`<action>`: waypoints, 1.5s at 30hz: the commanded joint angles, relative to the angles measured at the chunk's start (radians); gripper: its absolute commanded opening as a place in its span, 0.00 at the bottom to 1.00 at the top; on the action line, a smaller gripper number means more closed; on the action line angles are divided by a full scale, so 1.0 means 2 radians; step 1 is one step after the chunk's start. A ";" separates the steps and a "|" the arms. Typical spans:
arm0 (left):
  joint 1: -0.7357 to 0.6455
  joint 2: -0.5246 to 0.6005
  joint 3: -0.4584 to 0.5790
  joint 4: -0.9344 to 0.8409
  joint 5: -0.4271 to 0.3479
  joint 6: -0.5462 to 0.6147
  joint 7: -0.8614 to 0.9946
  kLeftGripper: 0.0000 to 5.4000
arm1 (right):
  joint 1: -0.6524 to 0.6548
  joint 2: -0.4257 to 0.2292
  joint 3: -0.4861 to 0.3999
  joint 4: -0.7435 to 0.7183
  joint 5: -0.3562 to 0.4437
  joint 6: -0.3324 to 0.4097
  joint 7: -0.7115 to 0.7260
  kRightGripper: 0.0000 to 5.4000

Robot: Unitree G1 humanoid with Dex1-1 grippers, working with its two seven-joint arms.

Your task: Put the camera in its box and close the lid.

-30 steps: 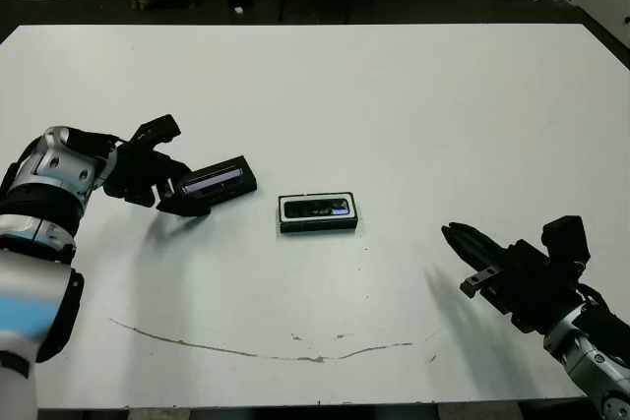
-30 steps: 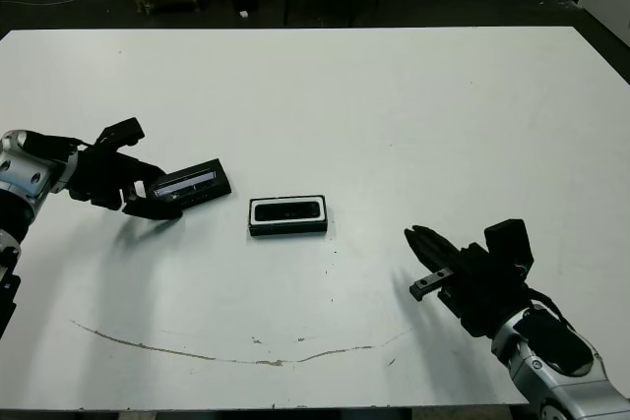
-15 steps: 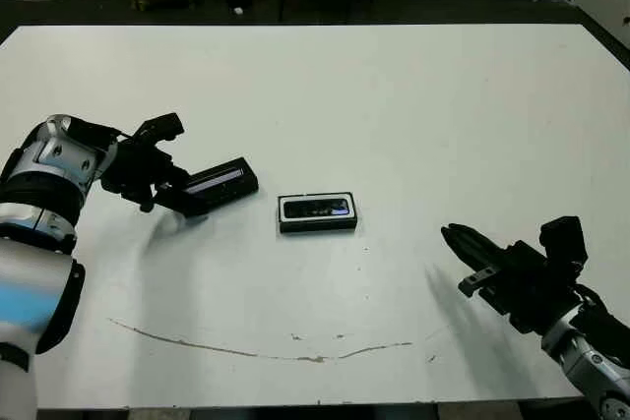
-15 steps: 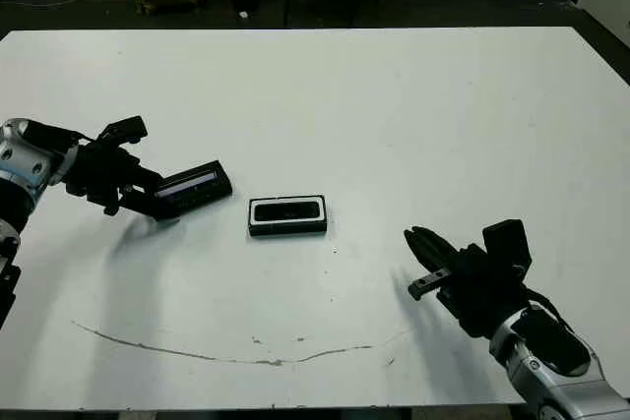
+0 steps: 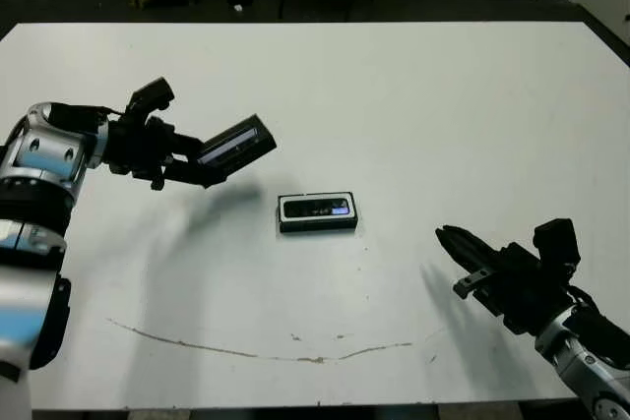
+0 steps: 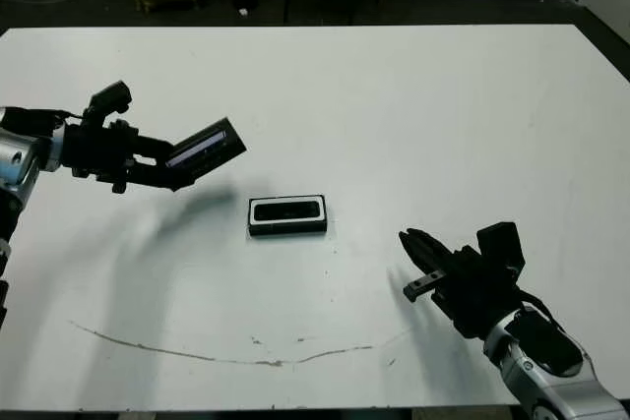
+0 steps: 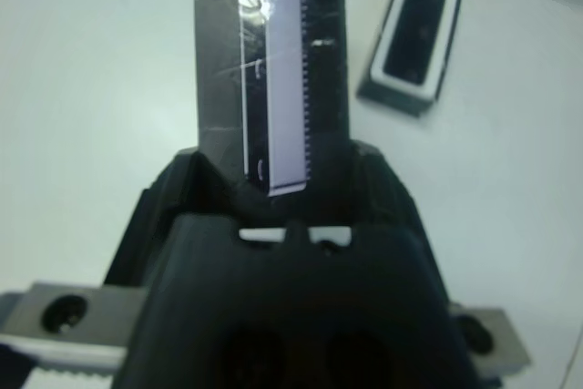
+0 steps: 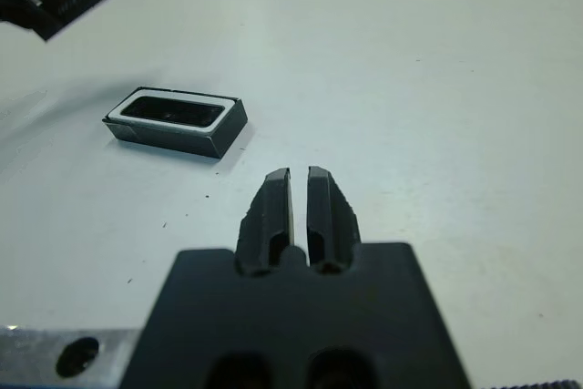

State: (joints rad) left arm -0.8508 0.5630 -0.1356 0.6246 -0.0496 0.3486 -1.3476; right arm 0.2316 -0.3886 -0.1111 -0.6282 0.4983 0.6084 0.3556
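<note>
Fingers of the left gripper (image 5: 197, 162) are clamping one end of the lid (image 5: 236, 140), holding it tilted above the table (image 5: 413, 95), toward its left edge. Head views: the box (image 5: 318, 212) is sitting near the table's middle with the camera (image 5: 317, 209) lying inside; the right gripper (image 5: 455, 244) is hovering toward the front right corner. Left wrist view: the lid's glossy strip (image 7: 278, 70) is running out from between the fingers. Right wrist view: the right fingers (image 8: 273, 211) are resting nearly together, gripping nothing, pointing past the box (image 8: 175, 121).
</note>
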 commanded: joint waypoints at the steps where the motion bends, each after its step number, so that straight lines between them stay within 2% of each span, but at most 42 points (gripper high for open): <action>1: 0.012 0.009 -0.005 -0.051 -0.010 0.036 0.004 0.42 | 0.005 0.002 0.005 0.019 -0.007 -0.017 0.010 0.00; 5: -0.008 0.011 -0.036 -0.088 -0.007 0.083 -0.008 0.42 | 0.005 0.007 0.010 0.046 -0.011 -0.050 0.027 0.00; 8: -0.033 0.006 -0.073 -0.089 0.006 0.086 -0.026 0.42 | 0.005 0.013 0.013 0.064 -0.011 -0.070 0.036 0.00; 13: -0.062 -0.014 -0.122 -0.079 0.021 0.101 -0.043 0.42 | 0.009 0.019 0.015 0.058 -0.011 -0.063 0.026 0.00; 19: -0.082 -0.046 -0.154 -0.055 0.022 0.127 -0.063 0.42 | 0.010 0.026 0.014 0.064 -0.008 -0.070 0.026 0.00; 30: -0.107 -0.087 -0.183 -0.025 0.032 0.112 -0.077 0.42 | 0.008 0.040 0.009 0.091 0.000 -0.103 0.043 0.00; 35: -0.115 -0.106 -0.187 -0.004 0.035 0.083 -0.084 0.42 | 0.012 0.041 0.005 0.087 0.009 -0.093 0.037 0.00; 45: -0.127 -0.122 -0.191 0.032 0.060 0.039 -0.078 0.42 | 0.014 0.043 0.002 0.096 0.013 -0.105 0.047 0.00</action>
State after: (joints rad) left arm -1.0982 0.3194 -0.5057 0.6735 0.0538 0.4393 -1.5086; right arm 0.2506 -0.3047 -0.1007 -0.4566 0.5228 0.4013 0.4438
